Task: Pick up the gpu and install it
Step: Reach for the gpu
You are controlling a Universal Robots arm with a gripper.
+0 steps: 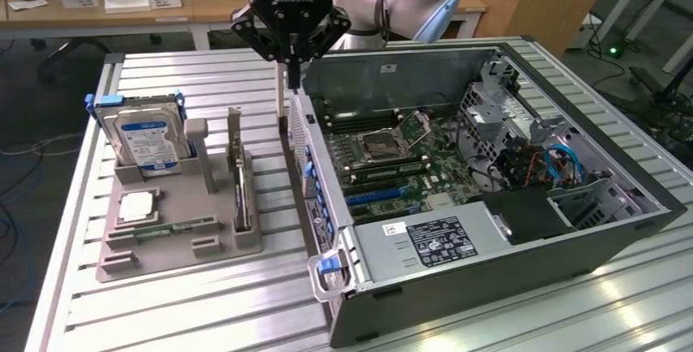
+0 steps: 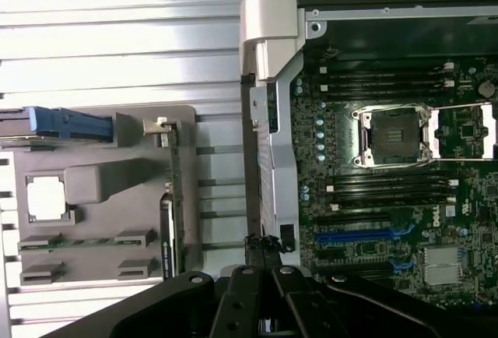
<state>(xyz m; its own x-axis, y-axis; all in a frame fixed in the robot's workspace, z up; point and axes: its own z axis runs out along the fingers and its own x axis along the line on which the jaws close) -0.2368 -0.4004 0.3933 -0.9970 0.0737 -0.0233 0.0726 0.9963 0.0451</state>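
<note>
Clenched on nothing, the gripper (image 1: 290,60) hangs in the exterior view above the strip between the grey holder (image 1: 162,251) and the open computer case (image 1: 520,267), close to the case's near wall. The gpu (image 1: 238,178) is not yet picked up. It stands on edge in a slot of the holder, on the tabletop (image 1: 195,311), just to the exterior view's left of the gripper and lower down, with the hard drive (image 1: 146,141) further left. Its long axis runs from the far end of the holder toward the near end, roughly parallel to the case wall, with one thin edge facing up.

From the wrist view, the gripper (image 2: 263,254) sits over the case's edge beside the motherboard (image 2: 373,198), its jaws pressed together. The gpu (image 2: 173,198) shows edge-on as a narrow strip along the holder (image 2: 101,124), with what looks like its silver bracket at one end.

By the look of it, the step in hand is the approach to the pick. A grasp would call for spreading the jaws, shifting sideways over the card, and closing across its thin dimension.
</note>
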